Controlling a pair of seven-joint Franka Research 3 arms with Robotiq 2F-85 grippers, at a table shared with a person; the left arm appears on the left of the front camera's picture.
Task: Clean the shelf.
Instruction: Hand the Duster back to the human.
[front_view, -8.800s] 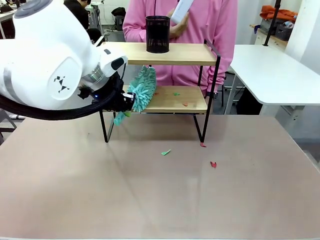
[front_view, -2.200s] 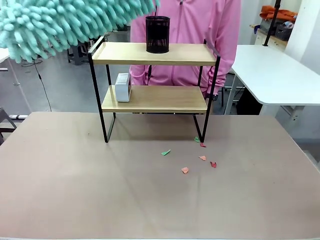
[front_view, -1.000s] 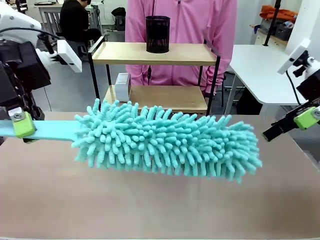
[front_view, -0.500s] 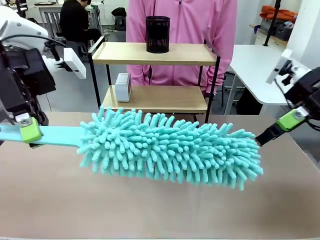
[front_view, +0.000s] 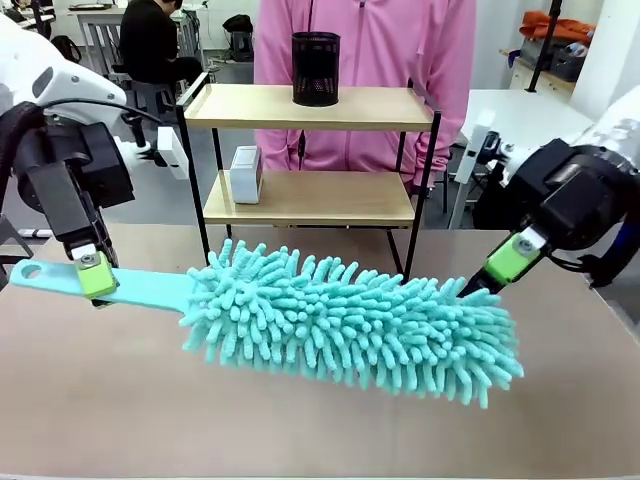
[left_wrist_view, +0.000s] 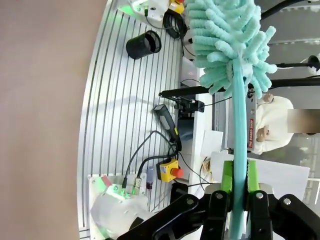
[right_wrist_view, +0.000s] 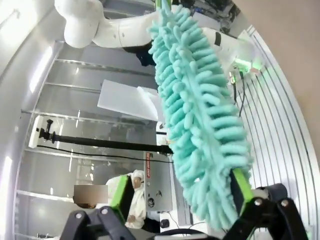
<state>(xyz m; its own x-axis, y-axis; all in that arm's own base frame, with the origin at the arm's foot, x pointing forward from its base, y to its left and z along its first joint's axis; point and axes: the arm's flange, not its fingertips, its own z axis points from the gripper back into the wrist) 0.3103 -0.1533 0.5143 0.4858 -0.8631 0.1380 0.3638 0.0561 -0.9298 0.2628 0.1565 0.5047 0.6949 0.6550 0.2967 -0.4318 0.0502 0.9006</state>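
Two light wooden boards in a thin black frame make up the shelf (front_view: 310, 150), which stands at the far middle of the table (front_view: 100, 400), at twelve o'clock from the camera. On its upper board sits a black mesh cup (front_view: 316, 68); on the lower board, toward nine o'clock, stands a small white box (front_view: 245, 174). A person in a pink top (front_view: 365, 60) stands just behind the shelf.

Nearer the camera, a teal fluffy duster (front_view: 355, 325) hangs level above the table, its flat handle pointing to nine o'clock and its shaggy head running toward three o'clock, hiding much of the tabletop below the shelf.

At nine o'clock the left gripper (front_view: 95, 275) is clamped tight on the duster's handle; the left wrist view shows the green pads (left_wrist_view: 227, 176) pressed against both flat sides of the teal strip, with the head (left_wrist_view: 227, 40) rising toward twelve o'clock of that picture.

At three o'clock the right gripper (front_view: 512, 258) sits at the tip of the duster head. In the right wrist view its fingers (right_wrist_view: 120, 192) stand wide apart, the fluffy tip (right_wrist_view: 200, 125) between them, just beside the finger at the picture's right; they are not closed on it.
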